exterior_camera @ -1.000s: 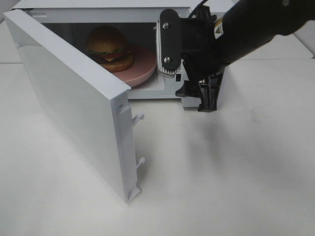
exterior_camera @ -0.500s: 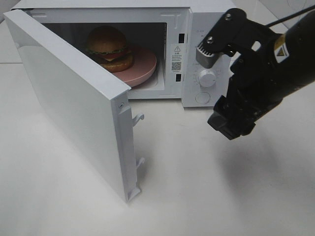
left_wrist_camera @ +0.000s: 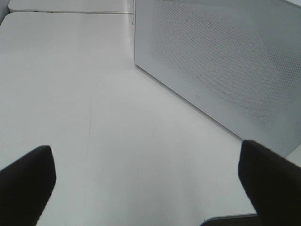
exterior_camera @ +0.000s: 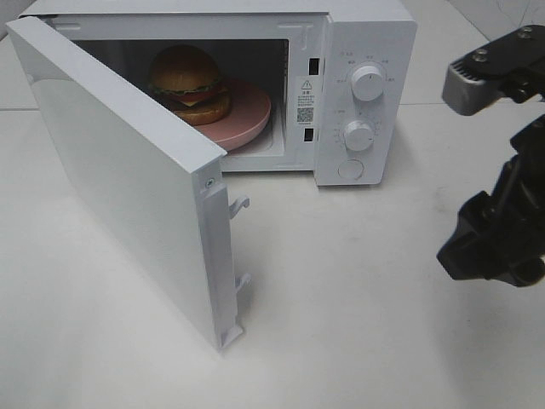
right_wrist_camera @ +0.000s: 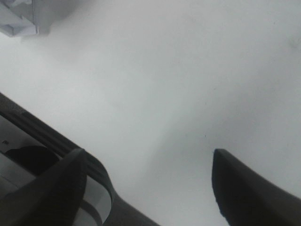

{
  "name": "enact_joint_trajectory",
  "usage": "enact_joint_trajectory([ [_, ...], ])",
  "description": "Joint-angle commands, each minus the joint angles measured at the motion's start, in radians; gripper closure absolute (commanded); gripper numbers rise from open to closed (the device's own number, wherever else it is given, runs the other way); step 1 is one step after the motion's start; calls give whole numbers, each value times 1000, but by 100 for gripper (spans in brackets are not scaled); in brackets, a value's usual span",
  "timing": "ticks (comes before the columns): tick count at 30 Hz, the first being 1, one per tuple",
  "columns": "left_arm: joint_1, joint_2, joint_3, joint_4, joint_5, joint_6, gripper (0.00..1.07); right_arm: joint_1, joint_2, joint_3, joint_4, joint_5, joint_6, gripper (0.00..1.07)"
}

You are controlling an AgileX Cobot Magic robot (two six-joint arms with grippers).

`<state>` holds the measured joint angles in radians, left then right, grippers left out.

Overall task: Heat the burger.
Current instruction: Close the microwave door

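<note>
Microwave point(exterior_camera: 366, 51): white, on the bench point(exterior_camera: 358, 298), door point(exterior_camera: 128, 187) swung wide.
Inside: pink plate point(exterior_camera: 254, 112) carrying the burger point(exterior_camera: 189, 83).
Burger: glossy brown bun, green lettuce, red and dark layers, upright.
Left end effector point(left_wrist_camera: 149, 183): released, holding nothing.
Right end effector point(right_wrist_camera: 155, 183): released, holding nothing, above the bench right of the microwave.

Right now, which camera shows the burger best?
The high exterior view: the burger sits in plain sight on the pink plate inside the open microwave. Neither wrist view shows it at all.
</note>
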<state>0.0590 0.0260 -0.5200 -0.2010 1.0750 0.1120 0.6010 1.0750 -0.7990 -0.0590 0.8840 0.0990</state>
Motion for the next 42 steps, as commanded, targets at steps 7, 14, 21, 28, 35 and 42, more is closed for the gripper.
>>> enact_joint_trajectory([
  [7,5,-2,4,-3,-2,3,9,-3,-166,5,11,173,33,34],
  [14,5,-2,4,-3,-2,3,9,-3,-276,26,-4,210,44,34],
  [21,5,-2,4,-3,-2,3,9,-62,-442,106,-9,214,55,34],
  [28,5,-2,4,-3,-2,3,9,-253,-567,164,-10,201,44,34],
  [35,5,-2,4,-3,-2,3,9,-370,-704,228,-3,176,45,34],
  [42,5,-2,4,-3,-2,3,9,-470,-921,269,19,164,45,34],
])
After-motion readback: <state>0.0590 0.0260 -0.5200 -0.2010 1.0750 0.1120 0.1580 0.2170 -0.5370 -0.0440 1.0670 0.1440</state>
